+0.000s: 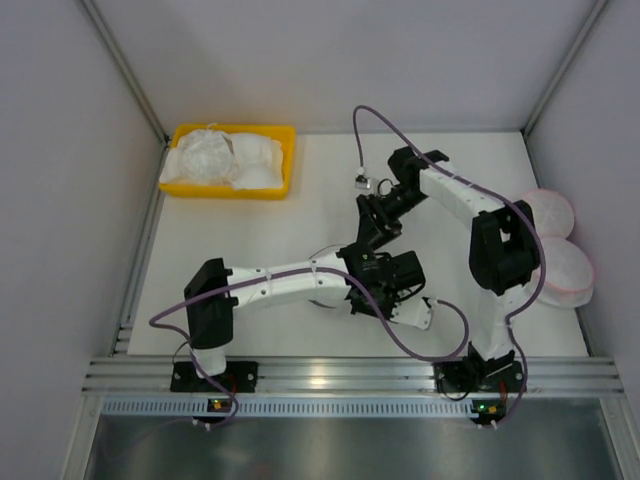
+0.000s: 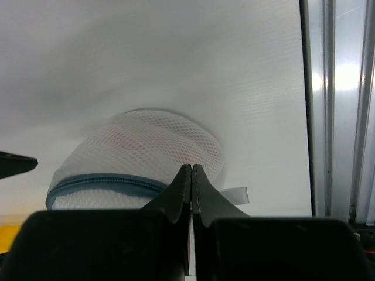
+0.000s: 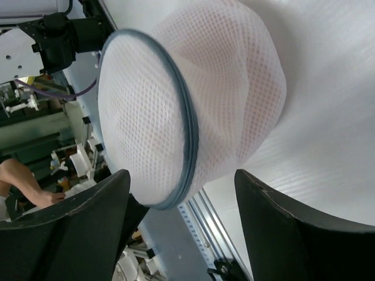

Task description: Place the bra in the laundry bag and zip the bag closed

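Observation:
The laundry bag [image 3: 152,111], white mesh with a blue-grey zipper rim [image 3: 190,126], bulges and stands on edge over the table. The pale pink of the bra [image 3: 225,55] shows through the mesh. The zipper [image 2: 99,181] looks closed along the stretch I can see. My left gripper [image 2: 191,167] is shut, its tips pressed together at the bag's near edge beside a white ribbon tab [image 2: 235,194]. My right gripper [image 3: 183,175] is open, with one finger on each side of the bag's lower rim and neither touching it. From above, both arms cover the bag at mid-table, left gripper [image 1: 385,285] and right gripper [image 1: 372,232].
A yellow bin [image 1: 288,140] with white lumpy garments [image 1: 215,155] sits at the back left. Two pink-rimmed mesh pouches [image 1: 552,210] [image 1: 566,272] lie against the right wall. An aluminium rail [image 1: 350,375] runs along the near edge. A purple cable [image 1: 440,345] loops over the mat.

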